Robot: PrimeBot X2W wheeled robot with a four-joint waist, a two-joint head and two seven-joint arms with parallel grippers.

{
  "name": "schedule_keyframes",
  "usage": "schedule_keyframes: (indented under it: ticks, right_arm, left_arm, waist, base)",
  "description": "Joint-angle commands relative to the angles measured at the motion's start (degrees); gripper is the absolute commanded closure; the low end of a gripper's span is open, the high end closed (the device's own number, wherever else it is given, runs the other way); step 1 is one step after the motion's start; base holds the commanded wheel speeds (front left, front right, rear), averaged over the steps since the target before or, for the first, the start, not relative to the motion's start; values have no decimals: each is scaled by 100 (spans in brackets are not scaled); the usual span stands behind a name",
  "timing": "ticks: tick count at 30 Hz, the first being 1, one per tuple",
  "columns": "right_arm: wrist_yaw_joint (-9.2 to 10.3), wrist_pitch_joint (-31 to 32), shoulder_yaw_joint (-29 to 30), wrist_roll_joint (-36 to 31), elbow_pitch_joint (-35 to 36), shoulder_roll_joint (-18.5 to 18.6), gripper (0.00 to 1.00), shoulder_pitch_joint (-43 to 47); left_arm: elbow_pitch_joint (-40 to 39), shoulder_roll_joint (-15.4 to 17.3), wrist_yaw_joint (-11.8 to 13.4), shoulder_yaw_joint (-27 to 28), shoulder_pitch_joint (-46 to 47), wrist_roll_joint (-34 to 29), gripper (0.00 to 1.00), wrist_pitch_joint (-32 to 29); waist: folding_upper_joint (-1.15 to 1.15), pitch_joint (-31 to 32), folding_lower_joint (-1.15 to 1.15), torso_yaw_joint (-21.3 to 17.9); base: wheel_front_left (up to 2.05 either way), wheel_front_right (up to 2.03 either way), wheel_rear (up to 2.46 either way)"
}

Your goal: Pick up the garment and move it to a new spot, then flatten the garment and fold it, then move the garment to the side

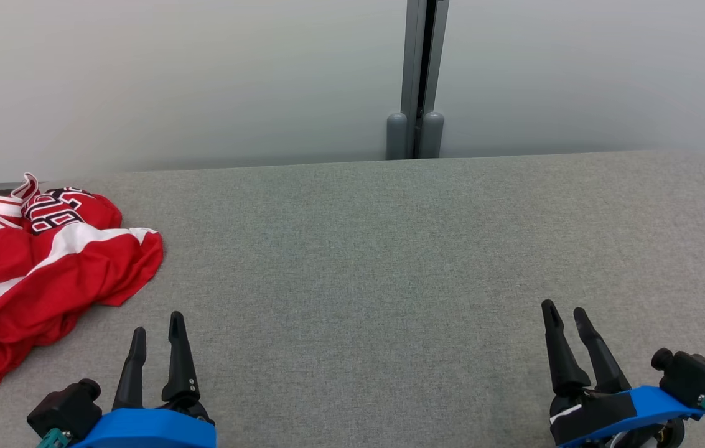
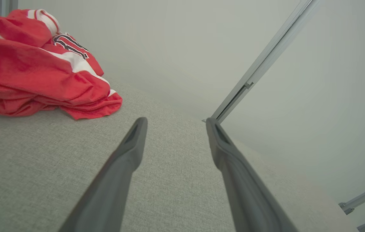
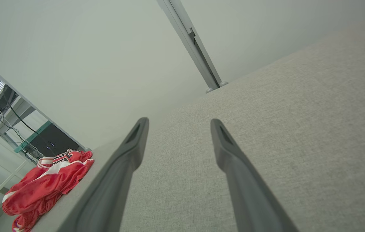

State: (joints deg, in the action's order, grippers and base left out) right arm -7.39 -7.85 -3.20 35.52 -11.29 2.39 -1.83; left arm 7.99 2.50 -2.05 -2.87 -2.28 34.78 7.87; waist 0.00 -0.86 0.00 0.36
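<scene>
Red garment (image 1: pixel 47 274), its black lettering (image 1: pixel 53 210) crumpled unreadable, lies heaped; left claw (image 1: pixel 157 322) and right claw (image 1: pixel 565 307) both released.

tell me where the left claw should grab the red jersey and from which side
Probably the bunched fold along the right edge of the red jersey, approached from its right. The jersey lies crumpled at the left end of the table, that fold rises off the surface, and the open left claw sits nearest it.

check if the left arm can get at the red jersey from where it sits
Probably yes: the left gripper, open, sits just right of the red jersey, with bare grey surface between them and nothing in the way.
</scene>
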Motion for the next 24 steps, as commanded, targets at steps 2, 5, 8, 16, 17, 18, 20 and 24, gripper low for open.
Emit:
schedule_keyframes:
  ticks: [2,5,8,16,17,18,20,24]
  right_arm:
    - [-10,-83,-40,-286,16,47,0,-35]
    - [-11,-126,-78,-497,-28,48,0,-39]
    - [-11,-170,-112,-689,-81,50,0,-42]
    - [-12,-279,-149,-1153,-259,54,0,-75]
    - [-12,-293,-151,-1197,-273,54,0,-78]
    - [-12,-307,-156,-1249,-288,54,0,-81]
    - [-12,-334,-167,-1358,-304,55,0,-85]
    - [-13,-383,-181,-1555,-326,57,0,-94]
  left_arm:
    - [-24,40,30,-49,-27,-257,0,78]
    - [-6,41,43,-63,-44,-423,0,122]
    - [16,41,53,-73,-59,-577,0,166]
    - [103,42,93,-91,-95,-934,0,277]
    - [111,43,96,-91,-100,-978,0,293]
    - [120,42,100,-92,-106,-1022,0,304]
    - [137,43,103,-98,-120,-1116,0,327]
    - [158,43,117,-110,-140,-1302,0,378]
  waist:
    - [0,2,0,3]
    - [0,0,0,4]
    - [0,-2,0,4]
    - [0,-5,0,10]
    - [0,-5,0,11]
    - [0,-5,0,12]
    - [0,-7,0,13]
    - [0,-22,0,16]
  base:
    - [0,0,0]
    - [0,0,0]
    - [0,0,0]
    - [0,0,0]
    - [0,0,0]
    - [0,0,0]
    - [0,0,0]
    - [0,0,0]
